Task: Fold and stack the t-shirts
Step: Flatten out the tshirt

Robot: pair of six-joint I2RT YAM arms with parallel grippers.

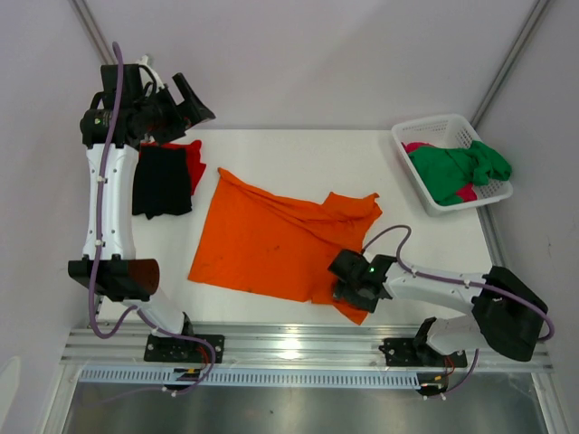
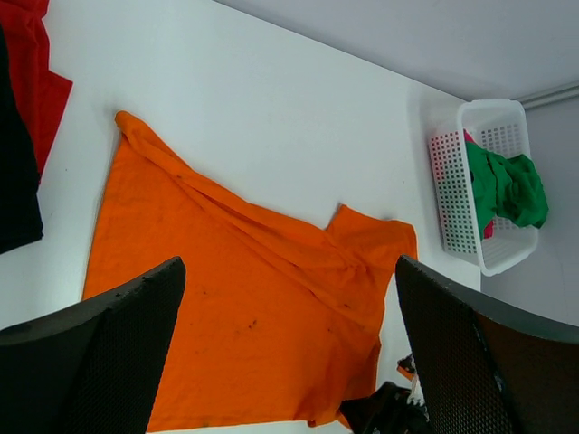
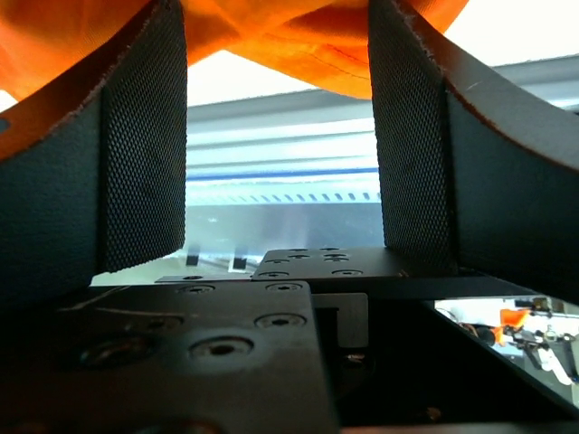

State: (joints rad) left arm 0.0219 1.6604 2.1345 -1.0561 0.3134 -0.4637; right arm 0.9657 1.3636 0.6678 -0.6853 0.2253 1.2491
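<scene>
An orange t-shirt (image 1: 271, 240) lies spread wide and creased in the middle of the table (image 1: 298, 149); it also fills the left wrist view (image 2: 235, 289). At the back left a folded black t-shirt (image 1: 163, 181) rests on a red t-shirt (image 1: 194, 161). My left gripper (image 1: 185, 104) hangs open high above that pile, its fingers (image 2: 99, 353) wide apart. My right gripper (image 1: 348, 287) sits low at the orange shirt's near right corner, open. The orange cloth (image 3: 298, 45) drapes at its fingertips, and nothing lies between its pads (image 3: 145, 145).
A white lattice basket (image 1: 432, 127) stands at the back right corner with a green t-shirt (image 1: 457, 172) and a pink one (image 1: 418, 146) bunched inside. The metal rail (image 1: 298, 344) runs along the table's near edge.
</scene>
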